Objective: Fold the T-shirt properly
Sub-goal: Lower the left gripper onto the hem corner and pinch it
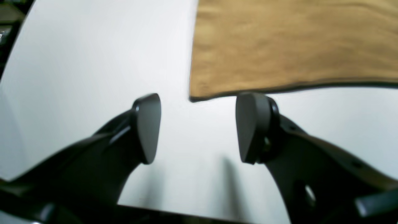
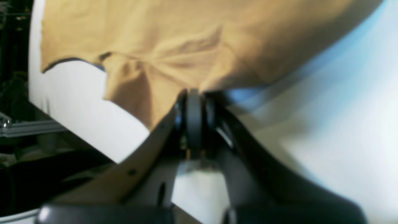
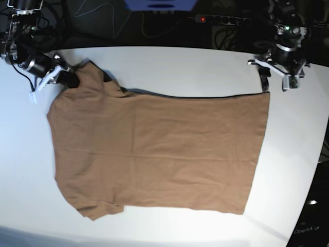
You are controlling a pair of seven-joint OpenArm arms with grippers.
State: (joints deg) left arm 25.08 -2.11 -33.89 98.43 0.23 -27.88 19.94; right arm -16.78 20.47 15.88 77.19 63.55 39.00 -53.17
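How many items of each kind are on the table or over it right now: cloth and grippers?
Cloth: 1, the T-shirt, tan-brown, spread flat.
Grippers: 2, the left gripper open beside the hem corner, the right gripper shut on the shirt's edge.
Total: 3

T-shirt (image 3: 159, 154): plain tan-brown, thin fabric, short sleeves, spread nearly flat on the white worktop (image 3: 169, 67), lying sideways in the base view, shoulders toward that view's left, hem toward its right. Hem edge runs straight, roughly top to bottom, well inside the worktop's right rim. Far sleeve bunched and pulled up toward the worktop's far left corner, with creases radiating from the pulled point in the right wrist view; a darker strip of fabric shows beside it along the far edge. Near sleeve lies flat by the worktop's near edge. Faint horizontal crease across mid-body. Far hem corner lies flat, a thin dark shadow line under its edge.
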